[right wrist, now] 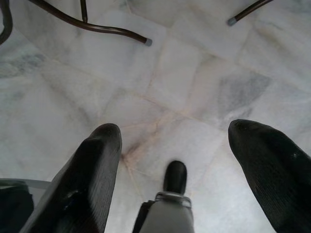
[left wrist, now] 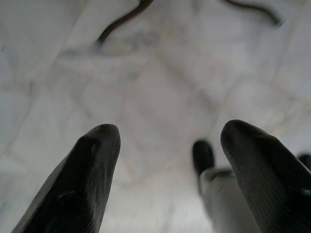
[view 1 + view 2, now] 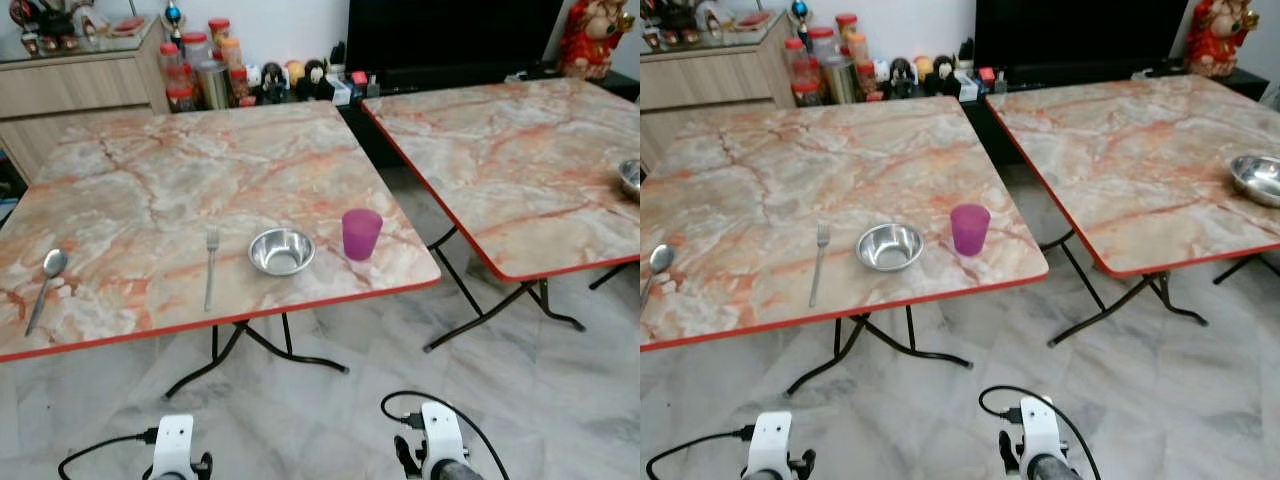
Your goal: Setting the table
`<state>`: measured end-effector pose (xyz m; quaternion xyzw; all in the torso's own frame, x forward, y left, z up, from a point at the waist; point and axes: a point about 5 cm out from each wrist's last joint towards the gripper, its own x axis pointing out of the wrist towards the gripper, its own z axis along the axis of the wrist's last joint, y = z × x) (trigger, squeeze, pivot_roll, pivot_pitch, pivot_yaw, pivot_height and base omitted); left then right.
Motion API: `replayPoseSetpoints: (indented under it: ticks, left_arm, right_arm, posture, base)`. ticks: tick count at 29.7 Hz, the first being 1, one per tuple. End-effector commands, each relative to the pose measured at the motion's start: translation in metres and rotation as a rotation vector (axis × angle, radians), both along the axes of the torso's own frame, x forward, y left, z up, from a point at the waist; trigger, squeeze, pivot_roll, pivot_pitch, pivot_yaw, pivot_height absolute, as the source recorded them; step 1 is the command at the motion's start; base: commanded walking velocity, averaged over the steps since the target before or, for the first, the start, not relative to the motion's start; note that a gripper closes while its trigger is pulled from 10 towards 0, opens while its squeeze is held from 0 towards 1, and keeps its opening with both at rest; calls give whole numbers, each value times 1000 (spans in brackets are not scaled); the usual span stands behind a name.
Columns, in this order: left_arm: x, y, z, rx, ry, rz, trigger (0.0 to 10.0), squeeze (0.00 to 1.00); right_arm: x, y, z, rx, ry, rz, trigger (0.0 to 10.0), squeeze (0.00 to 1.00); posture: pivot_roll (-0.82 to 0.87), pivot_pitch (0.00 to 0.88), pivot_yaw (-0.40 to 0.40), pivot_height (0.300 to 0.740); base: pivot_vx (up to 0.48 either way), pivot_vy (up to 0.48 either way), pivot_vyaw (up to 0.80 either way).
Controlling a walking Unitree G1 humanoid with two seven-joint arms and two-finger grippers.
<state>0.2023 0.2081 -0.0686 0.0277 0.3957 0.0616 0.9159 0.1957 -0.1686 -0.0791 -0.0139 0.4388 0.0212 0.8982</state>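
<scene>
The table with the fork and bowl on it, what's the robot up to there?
It is setting the table, but right now it holds nothing. Both arms hang down in front of the near table: the left hand and the right hand are open and point at the tiled floor. Along the table's front edge lie a spoon, a fork, a steel bowl and a purple cup. A second bowl sits on the other table to the right.
</scene>
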Motion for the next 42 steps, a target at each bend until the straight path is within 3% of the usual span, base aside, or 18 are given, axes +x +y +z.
replayPoseSetpoints:
  ticks: [1, 6, 26, 42]
  left_arm:
    - [15, -6, 9, -1, -68, -54, 10000, 0]
    - [23, -12, 13, -35, -99, -105, 10000, 0]
    - [-4, -3, -3, 10, 28, -69, 10000, 0]
    - [-3, -1, -2, 23, 20, -51, 10000, 0]
  right_arm:
    - [2, -2, 1, -6, -5, 1, 10000, 0]
    - [1, -1, 1, -4, 0, 3, 10000, 0]
    - [0, -3, 0, -15, -3, 5, 10000, 0]
    - [3, -3, 2, -25, -12, 12, 10000, 0]
  posture:
    - [24, 0, 3, 740]
    - [31, 0, 1, 740]
    - [15, 0, 1, 740]
    - [21, 0, -5, 740]
  base:
    - [0, 0, 0]
    - [0, 0, 0]
    - [0, 0, 0]
    - [0, -324, 185]
